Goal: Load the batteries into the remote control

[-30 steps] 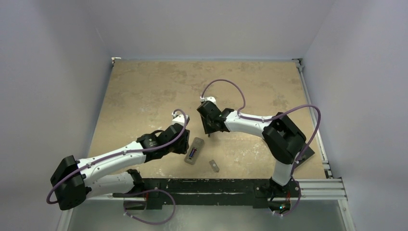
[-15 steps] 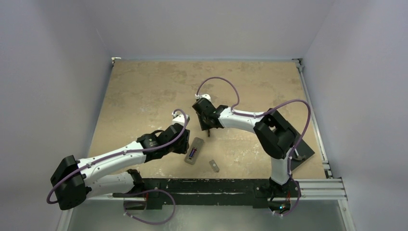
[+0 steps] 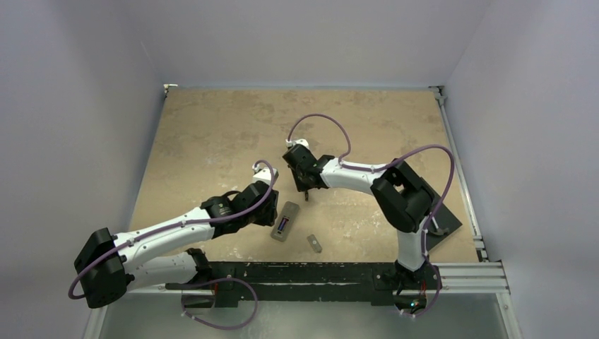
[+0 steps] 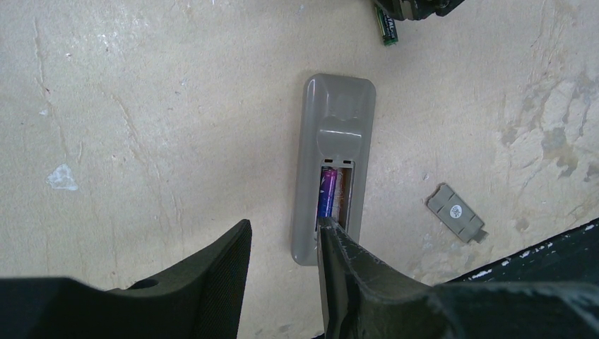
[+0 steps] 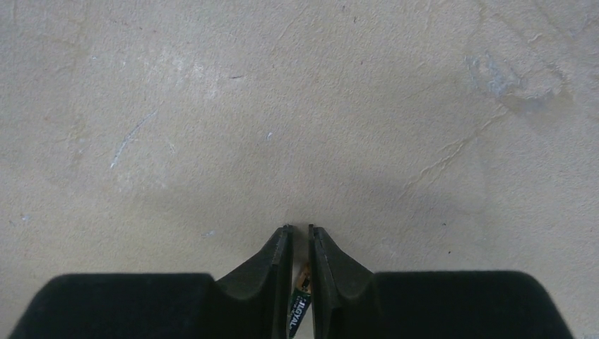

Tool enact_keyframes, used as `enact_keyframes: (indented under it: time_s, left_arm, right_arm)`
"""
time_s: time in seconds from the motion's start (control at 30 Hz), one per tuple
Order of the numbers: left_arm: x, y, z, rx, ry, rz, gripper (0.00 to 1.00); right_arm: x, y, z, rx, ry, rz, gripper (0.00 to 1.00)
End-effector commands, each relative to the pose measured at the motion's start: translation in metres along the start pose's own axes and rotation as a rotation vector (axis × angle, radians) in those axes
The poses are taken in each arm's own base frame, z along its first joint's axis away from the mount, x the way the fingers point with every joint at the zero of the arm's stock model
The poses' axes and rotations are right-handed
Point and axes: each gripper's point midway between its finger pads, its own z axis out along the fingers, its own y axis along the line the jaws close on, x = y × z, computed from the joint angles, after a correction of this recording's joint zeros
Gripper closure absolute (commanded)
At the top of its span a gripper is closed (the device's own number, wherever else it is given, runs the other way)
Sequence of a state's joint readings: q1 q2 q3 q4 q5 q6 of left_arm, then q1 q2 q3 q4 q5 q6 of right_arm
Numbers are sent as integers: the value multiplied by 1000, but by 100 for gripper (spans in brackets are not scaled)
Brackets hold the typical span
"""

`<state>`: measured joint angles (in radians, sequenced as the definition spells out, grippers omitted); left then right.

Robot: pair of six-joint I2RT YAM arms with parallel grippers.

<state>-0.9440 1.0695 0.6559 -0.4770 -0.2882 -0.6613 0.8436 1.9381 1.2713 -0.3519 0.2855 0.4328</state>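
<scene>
The remote control [image 4: 339, 120] lies grey underside up on the table, its recess open with the purple battery [image 4: 327, 194] inside. My left gripper [image 4: 284, 224] is open at the remote's near end. One fingertip hangs over the recess and the other hangs apart above the table to its left. In the top view the remote [image 3: 285, 220] sits between the arms. My right gripper [image 5: 297, 229] points down at the table beyond the remote, jaws drawn in on the dark battery [image 5: 299, 307], whose brassy end shows between the pads. That battery [image 4: 386, 30] pokes out below the right fingers.
The small grey cover piece [image 4: 456, 212] lies flat to the right of the remote, near the front rail [image 3: 314, 244]. A larger black slab [image 3: 445, 229] rests at the table's right edge behind the right arm's base.
The right arm's wrist shifted a little left, and its jaws narrowed onto the dark battery. The left arm and the remote stayed put.
</scene>
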Motion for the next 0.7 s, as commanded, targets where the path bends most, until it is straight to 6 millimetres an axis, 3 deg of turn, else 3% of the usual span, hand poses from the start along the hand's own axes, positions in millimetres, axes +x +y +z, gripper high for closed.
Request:
enact_keyframes:
  time_s: [0.0,0.67]
  left_arm:
    - [-8,-4,-2,7,-26,-8,62]
    - [-5,-4,-1,11,-17,-21,62]
  right_arm:
    - [5,-6,-4,0,-2,-9,79]
    - [52,-24,-15,-8,39,27,80]
